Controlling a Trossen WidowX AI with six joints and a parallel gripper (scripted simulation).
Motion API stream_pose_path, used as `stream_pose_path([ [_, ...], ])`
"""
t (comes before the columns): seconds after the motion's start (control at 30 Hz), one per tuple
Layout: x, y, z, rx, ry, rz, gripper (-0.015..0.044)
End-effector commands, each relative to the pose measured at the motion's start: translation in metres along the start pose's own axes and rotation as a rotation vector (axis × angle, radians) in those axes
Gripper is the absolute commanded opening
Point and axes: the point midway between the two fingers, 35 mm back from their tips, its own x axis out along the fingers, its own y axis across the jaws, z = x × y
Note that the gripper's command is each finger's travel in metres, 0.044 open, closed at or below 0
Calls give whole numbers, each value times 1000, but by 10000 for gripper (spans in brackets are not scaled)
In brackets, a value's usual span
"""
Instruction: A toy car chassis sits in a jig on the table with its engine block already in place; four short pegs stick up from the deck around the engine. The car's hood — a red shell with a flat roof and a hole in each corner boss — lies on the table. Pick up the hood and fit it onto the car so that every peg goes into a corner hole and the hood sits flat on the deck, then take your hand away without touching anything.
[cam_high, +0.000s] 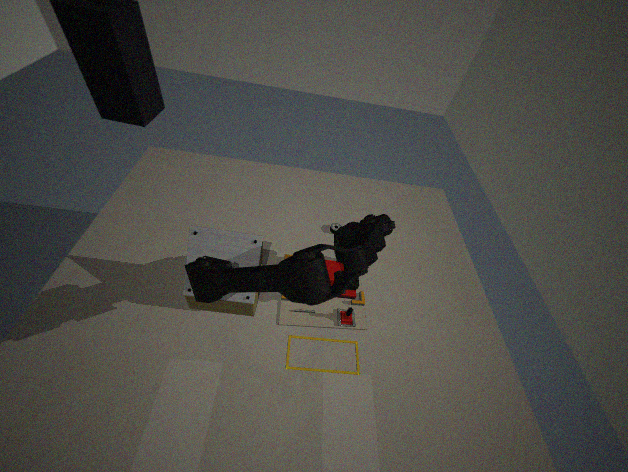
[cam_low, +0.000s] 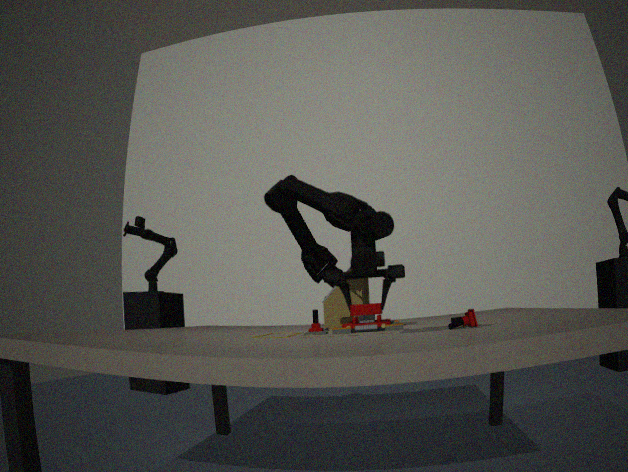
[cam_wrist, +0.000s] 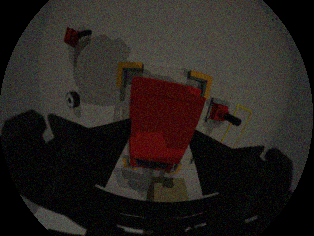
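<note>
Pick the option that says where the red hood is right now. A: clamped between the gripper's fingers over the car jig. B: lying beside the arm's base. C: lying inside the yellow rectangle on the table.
A: the exterior view shows the red hood between the fingers of the gripper, low over the car jig.

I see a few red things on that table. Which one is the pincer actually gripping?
The big red hood, pinched between the pincer fingers above the car. The small red piece lying off to the side and the red-based knob stand untouched.
</note>
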Motion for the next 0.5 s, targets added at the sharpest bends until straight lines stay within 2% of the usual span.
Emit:
stream_pose_path([
  [0.0, 0, 0, -1, -3, 3, 5, 0],
  [0.47, 3, 0, -1, -3, 3, 5, 0],
])
